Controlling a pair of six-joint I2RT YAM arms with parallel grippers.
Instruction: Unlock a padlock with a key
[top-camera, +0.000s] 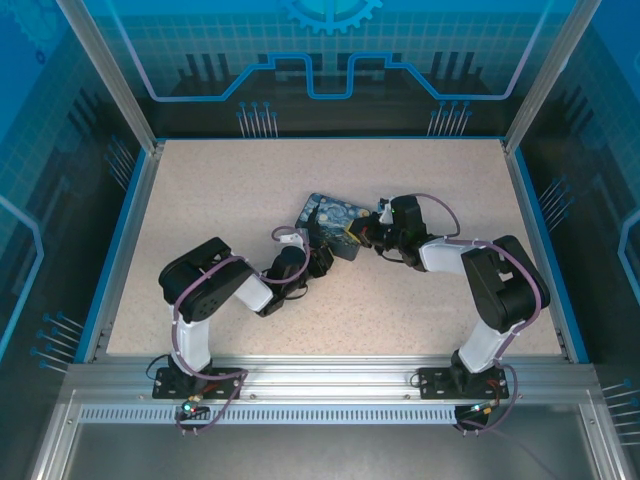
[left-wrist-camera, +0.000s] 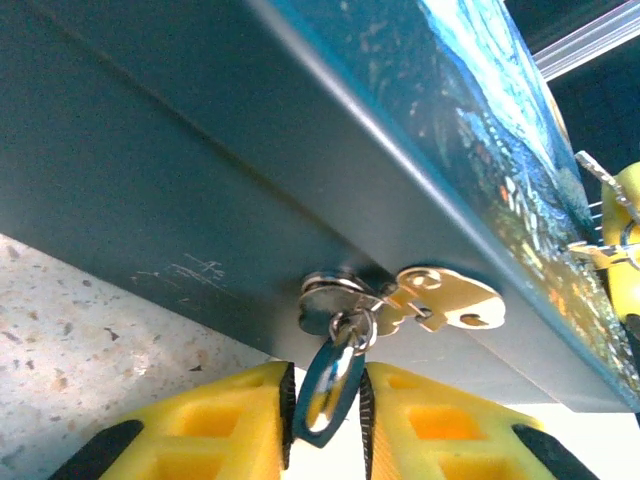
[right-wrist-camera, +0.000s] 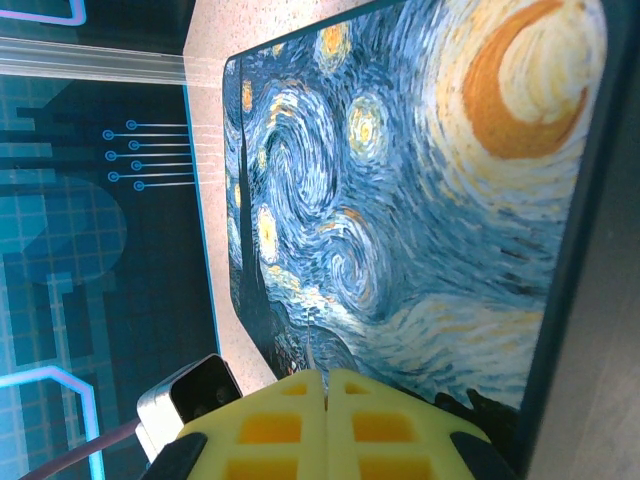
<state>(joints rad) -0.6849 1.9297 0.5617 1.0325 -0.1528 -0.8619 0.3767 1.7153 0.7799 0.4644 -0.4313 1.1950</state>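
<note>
1. 1 padlock, glossy silver oval, hanging beside 1 brass hasp on box's near side, clenched in left gripper.
2. 1 slim metal key, pinched in right gripper, at box's right.

Left arm: wearing glossy black joint housings with white link shells between them.
Right arm: showing the same black-and-white casing, rounded and bulky at the elbow.
Cables: running as thin lilac loops along both arms, bowing out from the links.
Bases: appearing as black plates, with small red and green connectors hanging below.
Left claw: showing yellow fingers with square recessed pockets, ribbed black inner edges and black patches.
Right claw: showing matching yellow pocketed fingers, black at the shoulders.
Camera block: appearing white with a dark face, trailing a lilac cable.
</note>
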